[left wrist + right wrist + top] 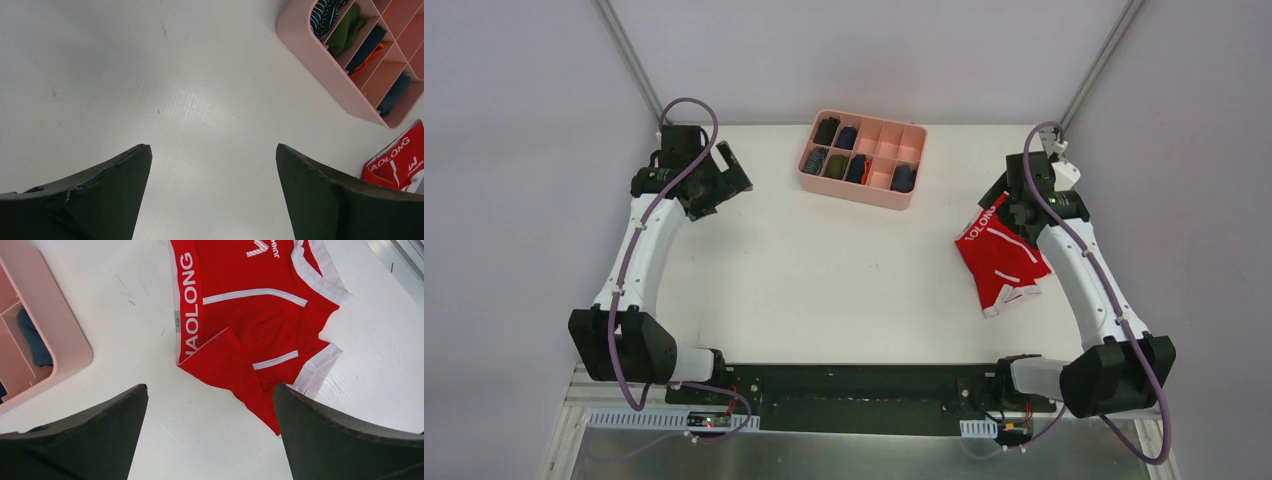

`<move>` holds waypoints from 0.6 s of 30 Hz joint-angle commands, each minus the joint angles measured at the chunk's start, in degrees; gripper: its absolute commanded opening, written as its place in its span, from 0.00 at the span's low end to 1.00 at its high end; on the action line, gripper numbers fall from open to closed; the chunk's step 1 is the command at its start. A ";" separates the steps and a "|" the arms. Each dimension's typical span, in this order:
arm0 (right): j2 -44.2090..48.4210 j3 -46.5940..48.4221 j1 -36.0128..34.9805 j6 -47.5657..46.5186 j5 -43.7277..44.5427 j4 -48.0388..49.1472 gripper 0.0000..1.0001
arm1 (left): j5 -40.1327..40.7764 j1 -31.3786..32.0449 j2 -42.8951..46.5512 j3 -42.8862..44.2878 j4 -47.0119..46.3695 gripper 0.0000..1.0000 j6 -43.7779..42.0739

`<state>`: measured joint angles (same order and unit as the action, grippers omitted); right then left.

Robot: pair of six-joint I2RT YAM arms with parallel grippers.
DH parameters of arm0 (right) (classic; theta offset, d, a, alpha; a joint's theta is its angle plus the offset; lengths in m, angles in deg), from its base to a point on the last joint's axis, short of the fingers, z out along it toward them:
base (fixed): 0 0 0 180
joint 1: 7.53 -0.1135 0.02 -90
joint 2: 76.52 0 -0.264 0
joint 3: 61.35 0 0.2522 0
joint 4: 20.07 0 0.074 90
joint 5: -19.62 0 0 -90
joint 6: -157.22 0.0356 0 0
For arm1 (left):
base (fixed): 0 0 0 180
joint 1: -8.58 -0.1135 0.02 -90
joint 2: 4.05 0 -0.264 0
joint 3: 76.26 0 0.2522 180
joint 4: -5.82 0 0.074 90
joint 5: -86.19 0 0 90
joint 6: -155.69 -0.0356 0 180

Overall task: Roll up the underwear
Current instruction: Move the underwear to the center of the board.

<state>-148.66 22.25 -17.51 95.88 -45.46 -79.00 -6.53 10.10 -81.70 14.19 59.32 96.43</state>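
The red underwear (999,255) lies spread on the white table at the right, with white stripes, a white-lettered band and one corner folded over. It also shows in the right wrist view (250,315) and at the edge of the left wrist view (397,160). My right gripper (999,200) hovers over its far end. In the right wrist view the gripper (210,387) is open and empty, and its right finger overlaps the folded corner. My left gripper (732,172) is far off at the back left. In the left wrist view it (212,147) is open and empty over bare table.
A pink divided tray (908,196) stands at the back middle, with several dark rolled garments in its compartments. It shows in the left wrist view (320,55) and the right wrist view (55,340). Grey walls close in the table on both sides.
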 commanded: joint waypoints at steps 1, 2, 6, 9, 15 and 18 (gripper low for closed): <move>1.11 0.20 0.22 -2.44 -2.08 4.83 1.00 | -2.46 0.26 -0.65 1.04 -0.02 0.99 2.29; 1.54 -0.48 0.22 -2.77 -2.77 5.59 1.00 | -3.35 0.27 -0.97 0.78 -0.02 0.99 2.89; 1.35 -1.88 0.23 -3.41 -3.90 6.00 1.00 | -4.43 2.78 -2.23 0.18 -0.02 0.99 3.51; 0.90 -3.19 0.29 -3.96 -4.11 5.97 0.99 | -3.09 7.76 -3.20 0.26 -0.02 0.99 2.61; -5.98 -3.04 2.44 -2.36 -4.32 2.92 0.79 | -3.29 15.09 -5.04 -0.86 0.02 0.99 4.23; -12.55 0.27 4.76 -0.81 -5.70 0.05 0.64 | -2.43 17.35 -5.93 -2.05 -0.02 0.99 5.55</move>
<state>-154.32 18.82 -15.50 93.39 -49.65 -75.13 -9.61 25.25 -86.79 13.55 59.17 99.64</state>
